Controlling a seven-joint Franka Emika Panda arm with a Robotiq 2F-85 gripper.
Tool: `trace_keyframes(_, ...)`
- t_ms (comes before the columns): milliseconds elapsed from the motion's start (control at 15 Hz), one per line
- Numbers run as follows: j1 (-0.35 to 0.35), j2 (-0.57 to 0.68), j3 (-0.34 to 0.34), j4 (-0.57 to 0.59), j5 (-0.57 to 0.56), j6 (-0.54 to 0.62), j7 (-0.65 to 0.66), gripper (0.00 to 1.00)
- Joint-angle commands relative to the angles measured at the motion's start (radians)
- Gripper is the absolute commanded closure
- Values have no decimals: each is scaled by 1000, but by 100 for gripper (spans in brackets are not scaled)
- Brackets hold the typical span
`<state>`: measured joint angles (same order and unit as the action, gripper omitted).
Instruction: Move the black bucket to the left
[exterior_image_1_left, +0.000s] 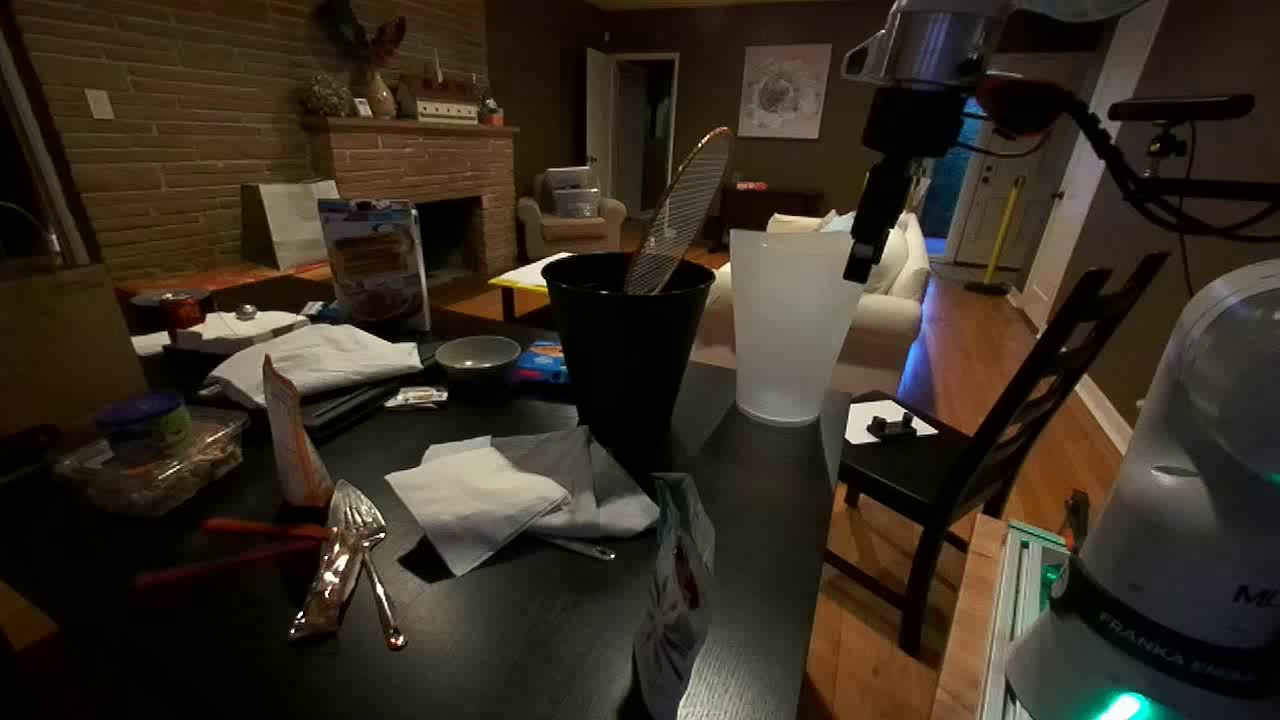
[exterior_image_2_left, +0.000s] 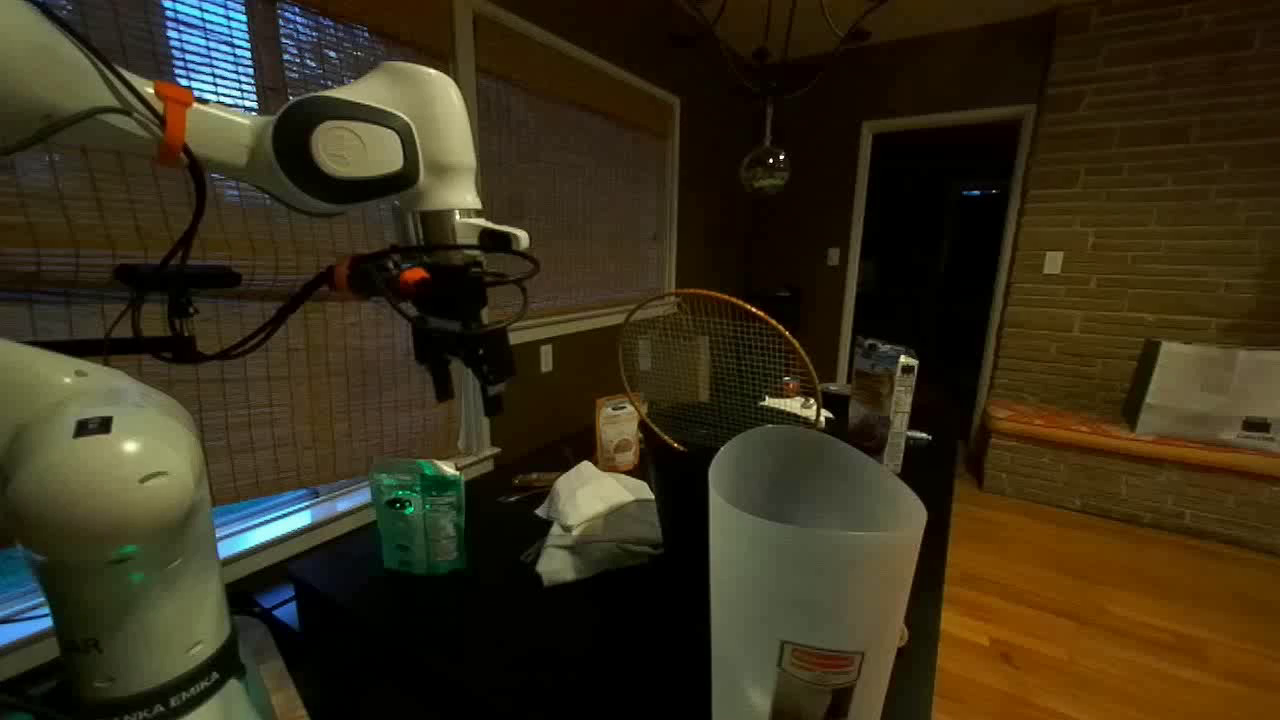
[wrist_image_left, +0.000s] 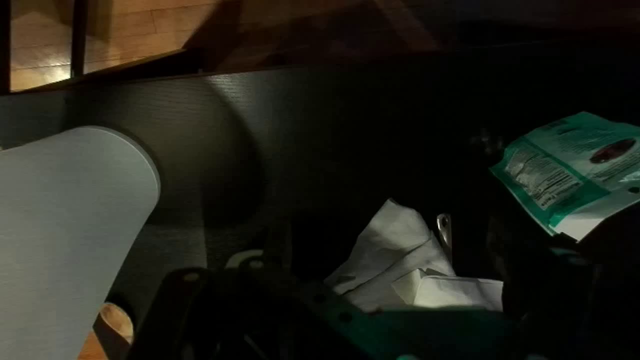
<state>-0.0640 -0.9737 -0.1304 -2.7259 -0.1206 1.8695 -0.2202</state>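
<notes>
One end effector (exterior_image_2_left: 467, 395), jaws spread, hangs apart from the black bucket (exterior_image_1_left: 628, 350).

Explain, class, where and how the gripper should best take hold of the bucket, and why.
Probably straddle the rim with the fingers from above, on the side away from the bin: the bucket stands upright, open-topped, and the racket in it leans toward the bin.

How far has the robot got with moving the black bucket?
Done: nothing for sure. The black bucket stands on the table beside the white bin, but that alone doesn't prove a finished move.

In hand: nothing. The gripper hangs open in the air, apart from the bucket.

Left, probably: reach over, grip the bucket and shift it left, with the racket sticking out of it.
</notes>
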Motion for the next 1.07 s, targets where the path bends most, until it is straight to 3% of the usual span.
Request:
trace_keyframes(0,6,0,-4,2,-4,-3,4,0)
trace_keyframes(400,-76,134,4,101,19,139,228,0)
trace_keyframes(1000,-216,515,-17,458,29,174,518,0)
